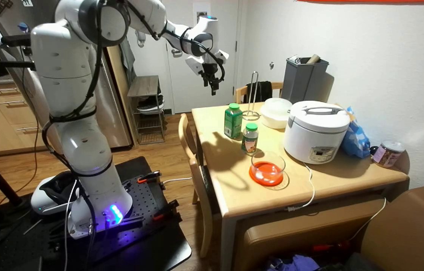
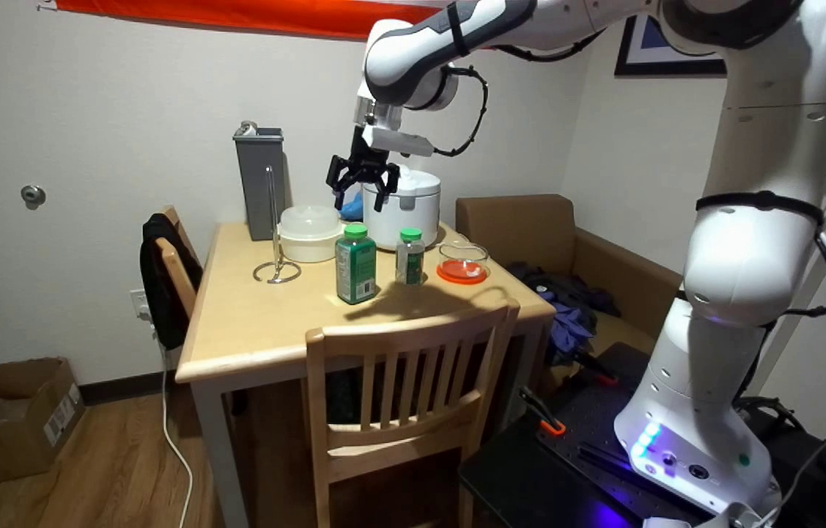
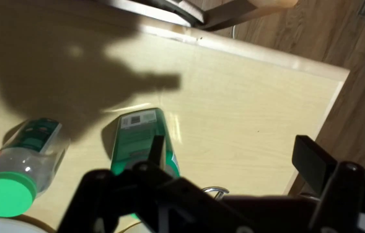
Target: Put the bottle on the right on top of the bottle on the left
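Observation:
A large green bottle (image 1: 233, 123) with a green cap stands upright on the table. It is the left one of the pair in both exterior views (image 2: 355, 265). A smaller clear bottle (image 1: 249, 142) with a green cap and label stands upright to its right, also seen in an exterior view (image 2: 410, 258). My gripper (image 1: 210, 89) is open and empty, pointing down high above the bottles' tops (image 2: 360, 202). In the wrist view, the open fingers (image 3: 229, 147) have the large bottle (image 3: 137, 132) partly hidden behind the left finger. The small bottle (image 3: 28, 161) lies farther left.
On the table (image 1: 227, 177) stand a metal paper-towel holder (image 1: 251, 98), a pale lidded container (image 1: 275, 113), a white rice cooker (image 1: 315, 131) and a glass bowl (image 1: 268, 165) on a red lid. A wooden chair (image 2: 413, 323) stands at the table's side. A grey bin (image 1: 304, 79) stands behind.

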`<state>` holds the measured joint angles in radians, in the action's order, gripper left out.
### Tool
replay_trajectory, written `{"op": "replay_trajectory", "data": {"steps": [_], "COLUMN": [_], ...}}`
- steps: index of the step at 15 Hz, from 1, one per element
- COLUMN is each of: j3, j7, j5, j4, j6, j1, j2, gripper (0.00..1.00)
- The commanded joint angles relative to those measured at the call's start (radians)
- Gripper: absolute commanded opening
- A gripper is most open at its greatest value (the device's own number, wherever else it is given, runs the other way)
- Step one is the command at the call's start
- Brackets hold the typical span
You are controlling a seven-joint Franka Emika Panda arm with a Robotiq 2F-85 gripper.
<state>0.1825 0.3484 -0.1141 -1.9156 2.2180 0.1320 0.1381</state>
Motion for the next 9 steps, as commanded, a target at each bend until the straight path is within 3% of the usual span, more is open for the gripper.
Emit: {"op": "replay_trajectory", "data": {"steps": [1,5,9], "j3": [-0.048,-0.124,-0.176], "j7": [0.101,0.228,0.301], "j5": [0.163,0.361,0.407], "j4": [0.100,0.177,0.199], "j6": [0.044,0.027,0.012], "j1": [0.043,0.092,0.093], "j2": [0.114,0.176,0.180], "gripper": [1.00,1.00,1.00]}}
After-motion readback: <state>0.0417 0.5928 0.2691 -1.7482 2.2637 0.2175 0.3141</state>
